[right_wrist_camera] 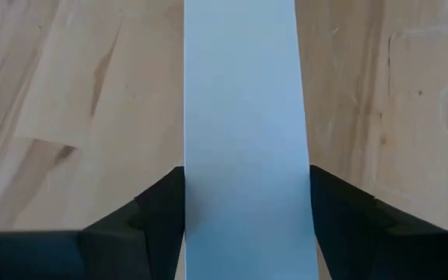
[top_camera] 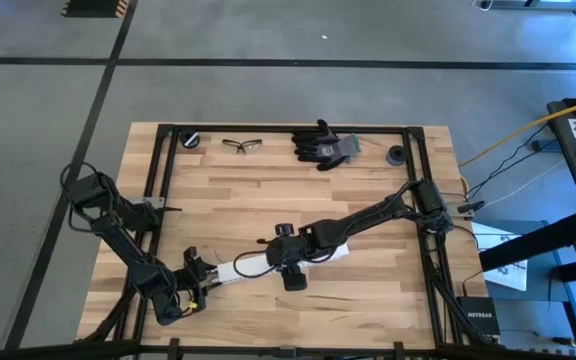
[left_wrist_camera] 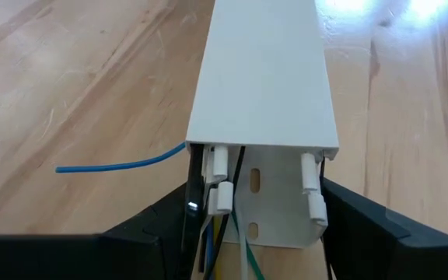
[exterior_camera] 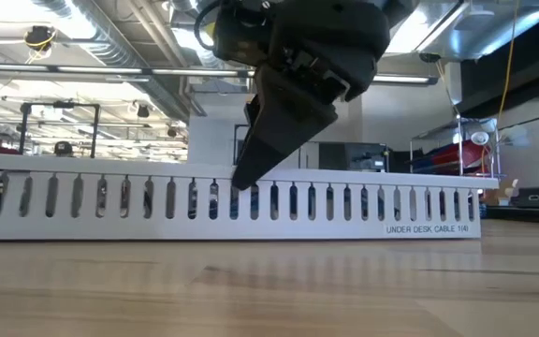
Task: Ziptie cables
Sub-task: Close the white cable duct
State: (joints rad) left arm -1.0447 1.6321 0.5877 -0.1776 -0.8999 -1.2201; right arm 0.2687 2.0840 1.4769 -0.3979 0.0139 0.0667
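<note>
The right (top_camera: 290,262) gripper clamps the white cable raceway (top_camera: 268,265) and the left straddles its end, likely steadying it while wires (left_wrist_camera: 224,225) sit inside.

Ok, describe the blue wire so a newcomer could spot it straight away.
Start at the long white slotted rail lying on the wooden table near its front edge. At the rail's end, which the left gripper straddles, the blue wire curves out sideways onto bare wood. The neighbouring wires there are dark, green, whitish or yellow.

Overhead camera looks straight down; low one sits at worktop level; both wrist cameras (very close) share the long white slotted plastic rail (top_camera: 268,265).
</note>
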